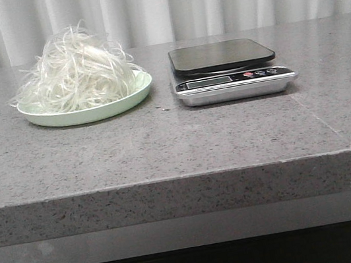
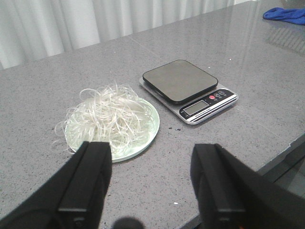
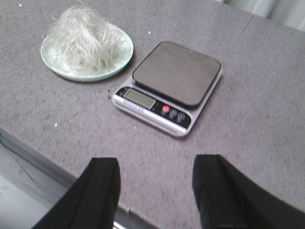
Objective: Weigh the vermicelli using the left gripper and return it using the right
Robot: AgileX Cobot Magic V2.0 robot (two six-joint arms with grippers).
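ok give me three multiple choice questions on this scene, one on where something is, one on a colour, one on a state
1. Where is the vermicelli?
A. on the scale platform
B. on the plate beside the scale
C. on the bare table

2. What colour is the plate?
A. pale green
B. red
C. black

3. How is the left pincer?
A. shut on the vermicelli
B. shut and empty
C. open and empty

Answers:
1. B: the mound sits on the plate, left of the kitchen scale in the front view, and the scale platform is bare.
2. A: its rim shows pale green under the white strands.
3. C: the left wrist view shows its fingers wide apart with nothing between them.
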